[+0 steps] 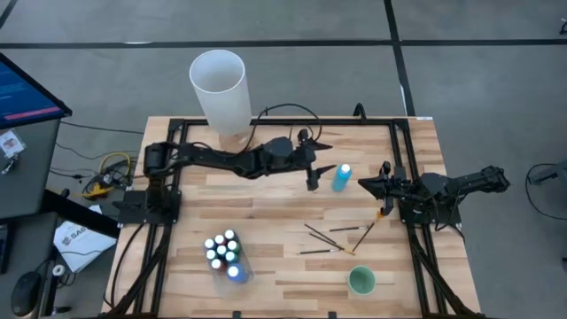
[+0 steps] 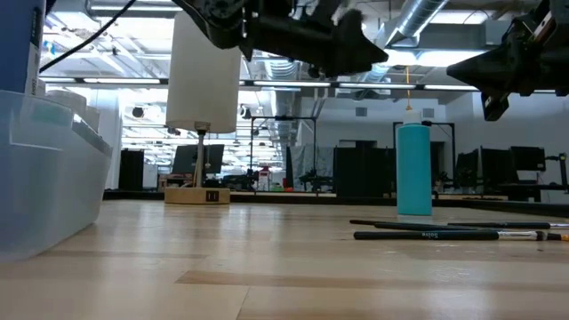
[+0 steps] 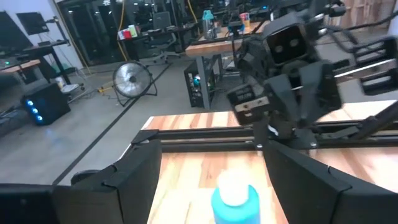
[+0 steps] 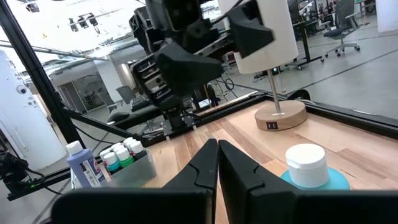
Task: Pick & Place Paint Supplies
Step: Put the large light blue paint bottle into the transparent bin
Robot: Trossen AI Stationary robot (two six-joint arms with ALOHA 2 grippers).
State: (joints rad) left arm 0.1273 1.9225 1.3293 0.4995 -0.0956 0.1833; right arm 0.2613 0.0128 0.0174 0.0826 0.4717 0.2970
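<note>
Fingers of the left gripper (image 1: 316, 166) are standing apart beside the upright teal bottle (image 1: 341, 177), cap pointing upward; right gripper (image 1: 383, 188) fingers are pressing together.

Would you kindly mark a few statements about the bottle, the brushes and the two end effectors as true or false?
1. The tall blue bottle stands upright on the table. True.
2. The left end effector is shut on the bottle. False: its fingers stand open beside the bottle, not gripping it.
3. The right end effector is shut and holds nothing. True.
4. The brushes stand inside the small green cup. False: they lie flat on the table, apart from the cup.
5. The small white-capped bottles sit together in a clear container. True.
6. The tall white cylinder lies on its side. False: it stands upright on its base.
</note>
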